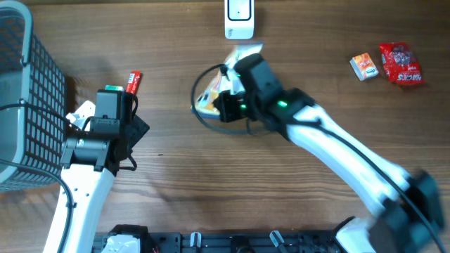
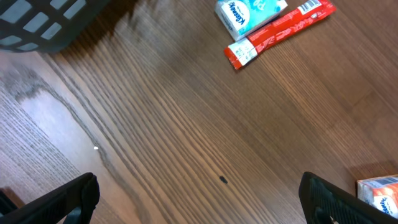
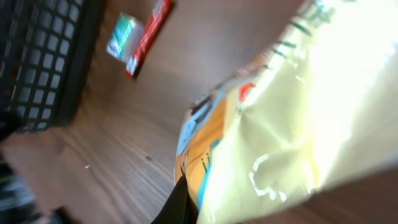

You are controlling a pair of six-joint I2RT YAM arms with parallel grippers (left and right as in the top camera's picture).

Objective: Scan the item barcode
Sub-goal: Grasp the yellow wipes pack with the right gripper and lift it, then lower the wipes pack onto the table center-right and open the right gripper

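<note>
At the far left stands the dark mesh basket (image 1: 21, 84), and my left gripper (image 1: 112, 105) hangs over the wooden table (image 1: 176, 176) just beside it. Its fingers (image 2: 62, 202) are spread wide apart with only bare wood between them, so that hand holds nothing. In my left wrist view a Kleenex tissue pack (image 2: 249, 14) and a red stick packet (image 2: 280, 31) lie touching each other ahead of the fingers. The corner of a small orange-and-white carton (image 2: 379, 193) peeks in beside my right-hand finger.

Toward the middle, my right gripper (image 1: 226, 104) is clamped tight on the snack bag (image 1: 208, 100). The bag is the item to be read, a shiny pale-yellow pouch with orange and blue print. It is pinched between my jaws and sticks out on my left side, above a loop of black cable (image 1: 200, 116). In my right wrist view the bag fills much of the right half of the frame, tilted, and one dark finger (image 3: 180, 205) shows at its lower edge. I cannot make out a barcode on the face I see.

The white scanner (image 1: 239, 17) sits at the far edge of the table, just beyond the bag's upper end and near it. I cannot tell whether they touch.

Well off to the right lie a small orange box (image 1: 364, 66) and a red packet (image 1: 401, 63), side by side.
</note>
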